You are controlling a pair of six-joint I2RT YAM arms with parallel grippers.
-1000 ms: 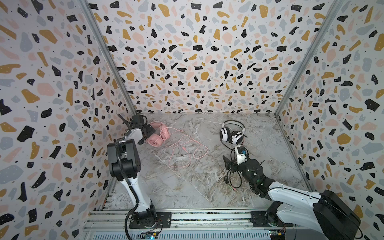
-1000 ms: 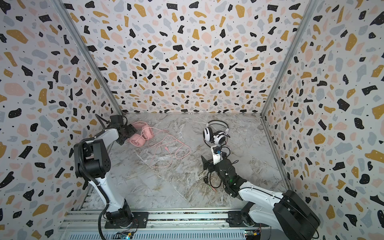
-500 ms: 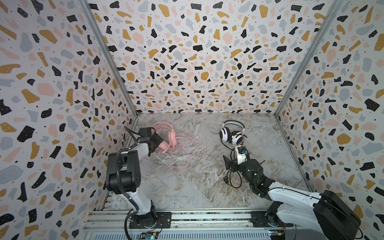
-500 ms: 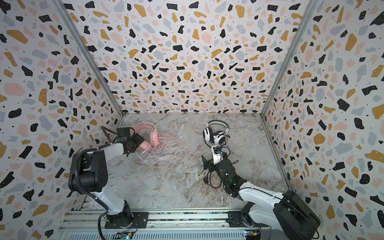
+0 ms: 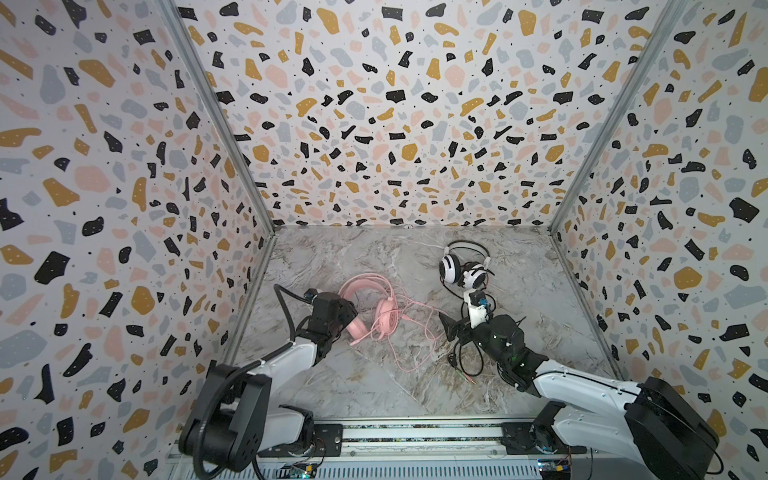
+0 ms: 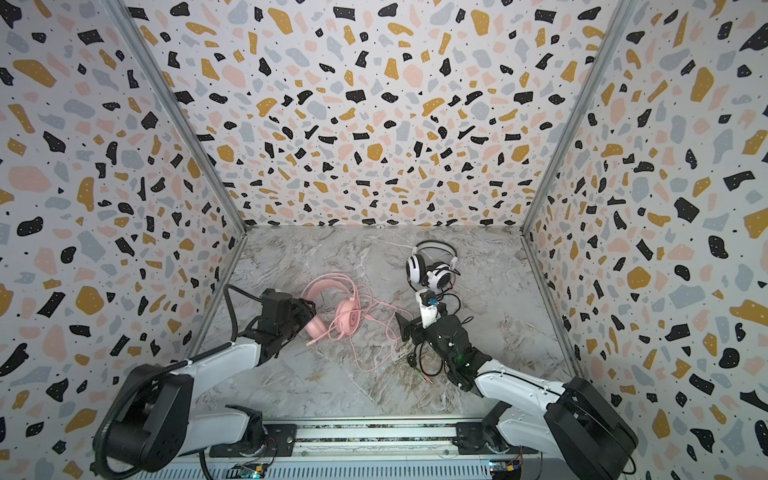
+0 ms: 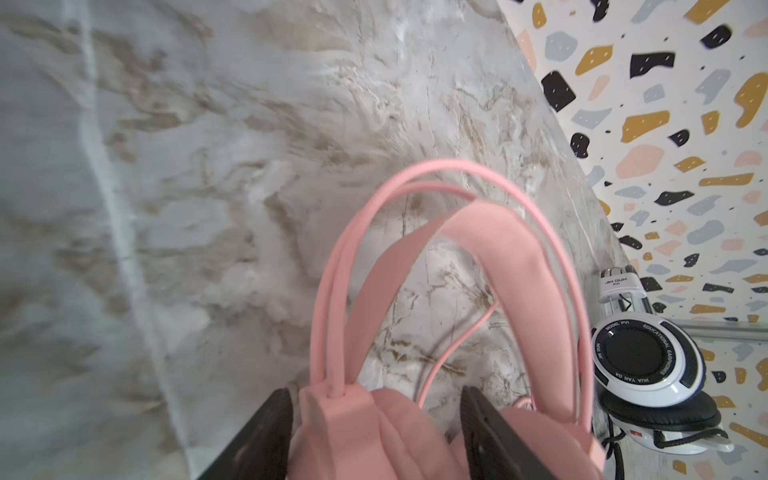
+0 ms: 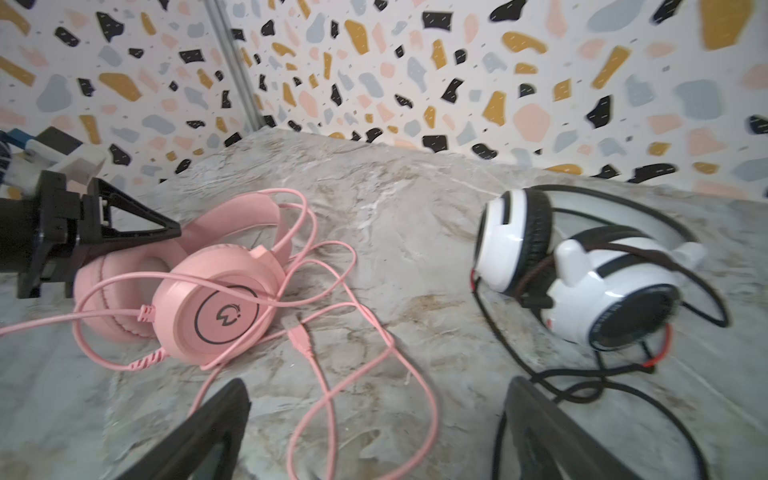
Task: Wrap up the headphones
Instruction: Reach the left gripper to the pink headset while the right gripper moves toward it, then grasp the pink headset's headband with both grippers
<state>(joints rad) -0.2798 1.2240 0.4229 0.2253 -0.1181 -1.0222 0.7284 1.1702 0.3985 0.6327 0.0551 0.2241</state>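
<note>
The pink headphones (image 5: pixel 386 318) (image 6: pixel 349 316) lie left of centre on the marble table, with the pink cable (image 5: pixel 409 345) looped loosely to their right. My left gripper (image 5: pixel 351 320) (image 7: pixel 376 395) is shut on their left ear cup (image 7: pixel 345 419), one finger on each side. The white-and-black headphones (image 5: pixel 461 270) (image 8: pixel 590 270) sit farther back on the right, and their black cable (image 5: pixel 469 361) trails toward the front. Between the two cables my right gripper (image 5: pixel 463 316) (image 8: pixel 378 386) hangs open well above the table, holding nothing.
Patterned walls close the table (image 5: pixel 374 386) in at the left, back and right. A metal rail (image 5: pixel 415 432) carrying both arm bases runs along the front edge. The black cable's plugs (image 5: pixel 467 376) lie by the right arm.
My left gripper closed on the pink ear cup and dragged the pink headphones from the far left wall toward the middle and front. The right arm has not moved.
</note>
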